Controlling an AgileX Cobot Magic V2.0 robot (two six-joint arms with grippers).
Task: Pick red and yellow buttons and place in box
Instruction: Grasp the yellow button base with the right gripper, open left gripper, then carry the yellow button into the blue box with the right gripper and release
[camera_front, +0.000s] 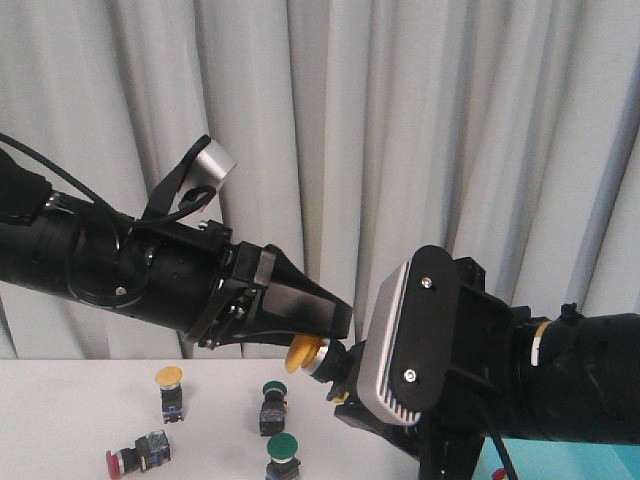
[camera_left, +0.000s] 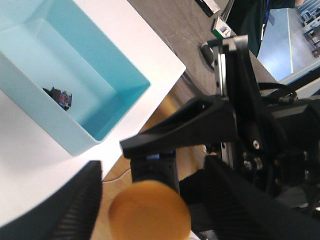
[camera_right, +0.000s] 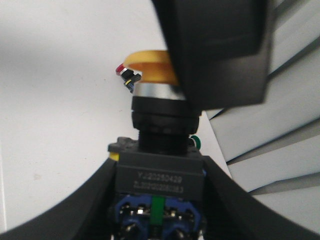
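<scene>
A yellow button (camera_front: 303, 352) hangs in the air between both arms. My right gripper (camera_right: 159, 167) is shut on its dark, blue-marked body (camera_right: 159, 177). My left gripper (camera_left: 152, 172) is open, its fingers (camera_left: 65, 200) on either side of the yellow cap (camera_left: 150, 212) with small gaps. Below, the turquoise box (camera_left: 80, 137) sits on the white table with one dark button (camera_left: 61, 96) inside; a corner of the box (camera_front: 580, 462) also shows in the front view. On the table stand another yellow button (camera_front: 170, 390) and a red button (camera_front: 135, 457) lying on its side.
Two green-capped buttons (camera_front: 272, 402) (camera_front: 283, 452) stand on the table beside the red and yellow ones. A grey curtain (camera_front: 400, 120) hangs behind. The table's edge (camera_left: 172, 70) runs just past the box, with floor beyond.
</scene>
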